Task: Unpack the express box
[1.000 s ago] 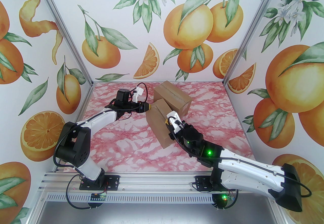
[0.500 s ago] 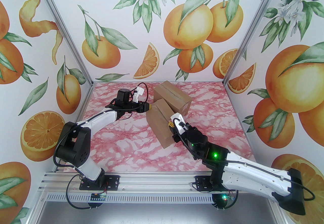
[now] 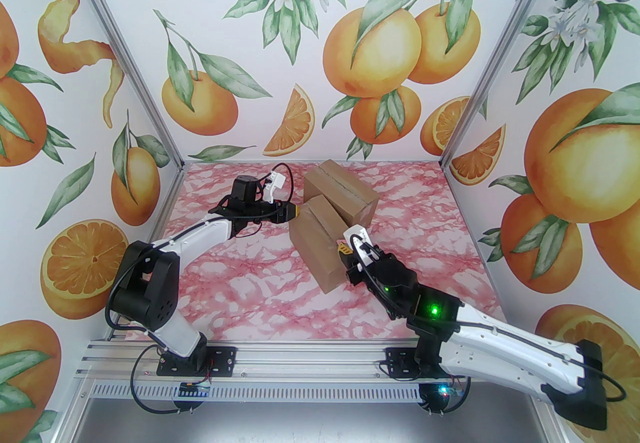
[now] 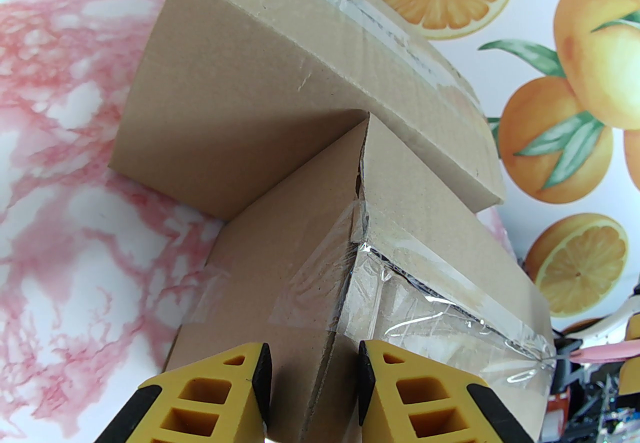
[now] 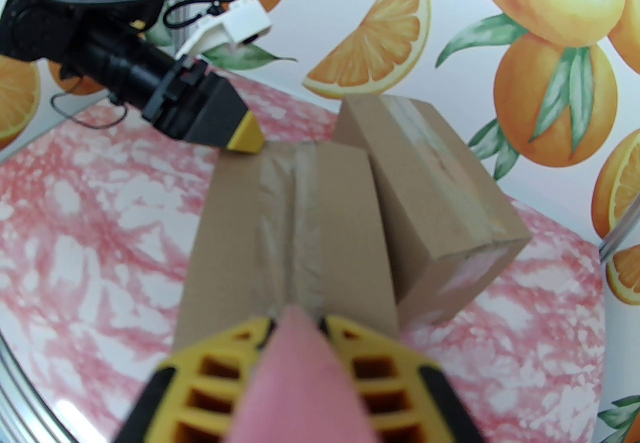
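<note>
The nearer cardboard express box (image 3: 315,241) lies at an angle against a second, farther box (image 3: 340,191) on the pink marbled table (image 3: 250,291). A clear tape seam (image 5: 300,211) runs along its top. My left gripper (image 3: 297,211) sits at its far left corner. The left wrist view shows that gripper (image 4: 312,371) shut on this corner, cardboard filling the gap. My right gripper (image 5: 295,328) is shut on a pink cutter (image 5: 295,381). The cutter's tip rests on the tape at the box's near end. From above, the right gripper (image 3: 344,247) hangs over the box's near right edge.
The farther box (image 5: 440,201) touches the nearer one's right side and also has tape along its top. Printed walls close the table at the back and on both sides. Open tabletop lies in front of the boxes and to their left (image 3: 210,271).
My right gripper has drawn back toward the near right along the box top with the cutter, and its arm has swung lower. The left arm and both boxes have stayed put.
</note>
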Controlling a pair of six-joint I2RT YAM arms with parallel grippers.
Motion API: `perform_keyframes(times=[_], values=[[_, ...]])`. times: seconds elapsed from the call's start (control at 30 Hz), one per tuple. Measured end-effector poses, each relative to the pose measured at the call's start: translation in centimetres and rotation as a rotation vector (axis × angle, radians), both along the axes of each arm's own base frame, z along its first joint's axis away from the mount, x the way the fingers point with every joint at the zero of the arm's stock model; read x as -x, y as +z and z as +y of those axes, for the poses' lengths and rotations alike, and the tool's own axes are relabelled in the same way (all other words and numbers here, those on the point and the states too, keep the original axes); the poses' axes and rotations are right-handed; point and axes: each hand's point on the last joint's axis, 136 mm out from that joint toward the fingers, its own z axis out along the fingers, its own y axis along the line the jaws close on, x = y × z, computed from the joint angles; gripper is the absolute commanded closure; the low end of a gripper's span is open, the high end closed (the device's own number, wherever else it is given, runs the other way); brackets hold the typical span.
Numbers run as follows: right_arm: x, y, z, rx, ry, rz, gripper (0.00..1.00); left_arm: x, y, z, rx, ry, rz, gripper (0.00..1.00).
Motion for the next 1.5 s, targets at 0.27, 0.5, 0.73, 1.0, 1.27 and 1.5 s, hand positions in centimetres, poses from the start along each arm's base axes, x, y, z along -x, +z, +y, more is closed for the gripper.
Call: perform_keyframes(times=[0.27,0.5,0.73,1.0,1.27,1.5], values=[[0.5,0.1,-0.7,-0.016,0.001,0.017,1.0,0.0,0.0,0.0,-0.001,0.007,0.002,0.68],[0.9,0.0,-0.9,-0.016,0.009,0.027,1.0,0.0,0.0,0.0,-0.001,0.019,0.007,0.68],[1.4,0.0,-1.6,-0.018,0.011,0.037,1.0,0.0,0.0,0.0,-0.002,0.02,0.004,0.68],[1.7,-0.2,-1.7,-0.024,0.013,0.052,1.0,0.0,0.0,0.0,-0.003,0.02,0.005,0.68],[2.2,-0.2,-2.2,-0.033,0.014,0.063,1.0,0.0,0.0,0.0,-0.005,0.023,0.005,0.68],[2.4,-0.4,-2.1,-0.043,0.015,0.079,1.0,0.0,0.0,0.0,-0.008,0.028,0.004,0.68]])
